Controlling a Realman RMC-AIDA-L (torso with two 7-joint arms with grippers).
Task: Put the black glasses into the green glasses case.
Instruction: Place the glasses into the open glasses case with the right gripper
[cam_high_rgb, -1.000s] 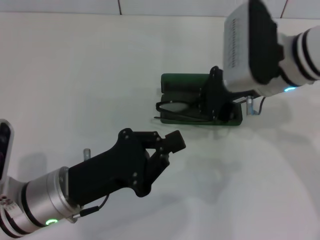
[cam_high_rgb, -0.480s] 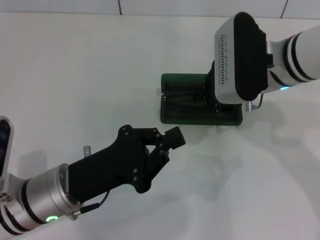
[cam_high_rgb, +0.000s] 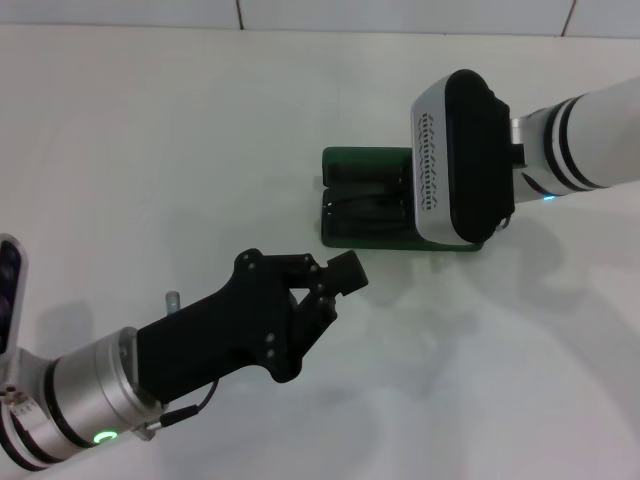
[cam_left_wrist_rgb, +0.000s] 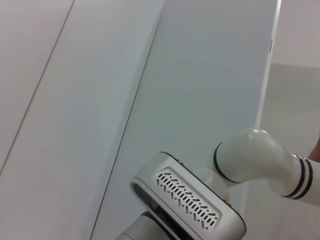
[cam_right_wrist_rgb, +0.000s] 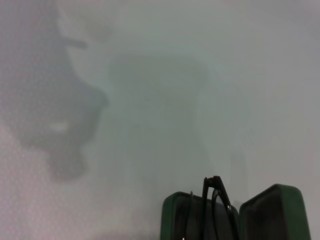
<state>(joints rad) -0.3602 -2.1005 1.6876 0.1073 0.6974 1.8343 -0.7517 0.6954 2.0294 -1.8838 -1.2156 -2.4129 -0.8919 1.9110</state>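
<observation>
The green glasses case (cam_high_rgb: 362, 205) lies open on the white table, right of centre. My right arm's white wrist housing (cam_high_rgb: 460, 160) hangs over the case's right part and hides the right gripper. In the right wrist view the black glasses (cam_right_wrist_rgb: 215, 196) stand up dark and thin between the two halves of the green case (cam_right_wrist_rgb: 277, 212). In the head view the glasses cannot be made out against the case's dark inside. My left gripper (cam_high_rgb: 338, 285) is black and hovers in front of and left of the case, apart from it, holding nothing.
The white table (cam_high_rgb: 150, 150) spreads wide to the left and back. A tiled wall edge runs along the far side. A small grey stud (cam_high_rgb: 173, 298) sticks out from my left arm.
My right arm has swung left and lower over the case. The glasses, seen at the case's front edge a second ago, no longer show in the head view. The left arm barely moved.
</observation>
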